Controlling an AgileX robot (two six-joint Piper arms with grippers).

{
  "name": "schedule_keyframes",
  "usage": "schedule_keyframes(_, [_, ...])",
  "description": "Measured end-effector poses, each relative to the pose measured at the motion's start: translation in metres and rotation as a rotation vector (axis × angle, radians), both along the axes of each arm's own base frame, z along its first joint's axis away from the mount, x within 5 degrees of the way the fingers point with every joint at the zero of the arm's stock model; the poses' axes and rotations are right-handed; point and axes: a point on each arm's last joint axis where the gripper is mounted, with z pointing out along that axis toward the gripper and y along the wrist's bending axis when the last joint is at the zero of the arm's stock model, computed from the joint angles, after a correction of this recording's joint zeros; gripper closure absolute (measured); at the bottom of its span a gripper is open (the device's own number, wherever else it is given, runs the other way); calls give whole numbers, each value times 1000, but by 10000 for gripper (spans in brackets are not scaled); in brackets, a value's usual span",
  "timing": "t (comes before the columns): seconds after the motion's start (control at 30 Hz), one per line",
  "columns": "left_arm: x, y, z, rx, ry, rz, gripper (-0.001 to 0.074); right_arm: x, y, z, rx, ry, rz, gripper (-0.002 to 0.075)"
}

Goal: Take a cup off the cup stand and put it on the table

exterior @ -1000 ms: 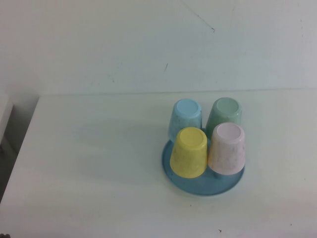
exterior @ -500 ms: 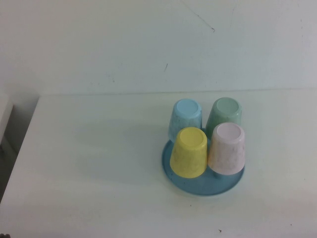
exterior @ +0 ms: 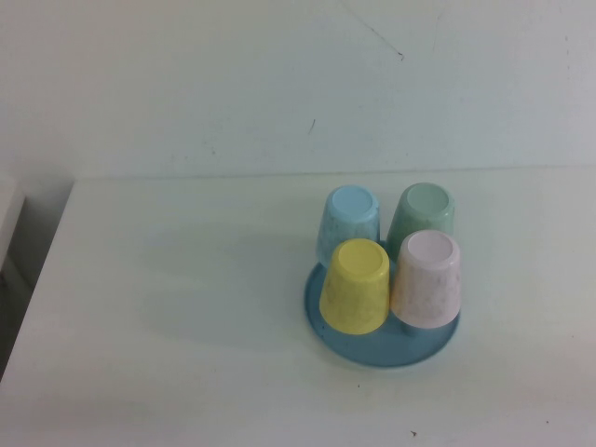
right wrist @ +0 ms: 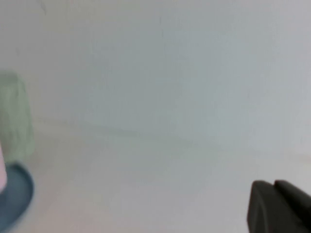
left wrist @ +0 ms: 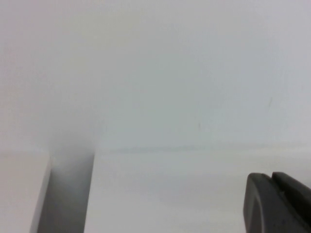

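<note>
The pale pink cup (exterior: 426, 279) sits upside down at the front right of the round blue cup stand (exterior: 382, 356), on the white table (exterior: 186, 307). A sliver of the cup (right wrist: 1, 171) and the stand's rim (right wrist: 18, 194) show at the edge of the right wrist view. Neither gripper shows in the high view. My left gripper (left wrist: 272, 177) is held up at the front of the table, far from the wall, its dark fingers pressed together and empty. My right gripper (right wrist: 273, 184) is also shut and empty, off to the side of the stand.
A yellow cup (exterior: 356, 286), a light blue cup (exterior: 349, 223) and a green cup (exterior: 421, 216) also sit upside down on the stand. The green cup shows in the right wrist view (right wrist: 12, 114). A dark gap (left wrist: 70, 194) runs beside the table's left edge.
</note>
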Motion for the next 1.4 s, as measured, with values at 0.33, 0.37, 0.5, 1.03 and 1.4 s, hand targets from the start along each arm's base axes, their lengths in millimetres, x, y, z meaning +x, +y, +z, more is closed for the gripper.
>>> schedule_keyframes(0.33, [-8,5,43,-79,-475,40,739,-11,8,54,-35,-614,88,729])
schedule_keyframes(0.37, [-9,5,45,-92,-507,41,739,-13,9,57,-42,-655,93,729])
schedule_keyframes(0.5, [-14,7,53,-121,-607,50,739,-16,7,62,-35,-724,76,729])
schedule_keyframes(1.03, [-14,-2,106,-231,-32,-44,739,-15,2,104,22,-235,16,729])
schedule_keyframes(1.4, [37,-14,98,-4,506,-84,739,34,15,130,45,367,168,729])
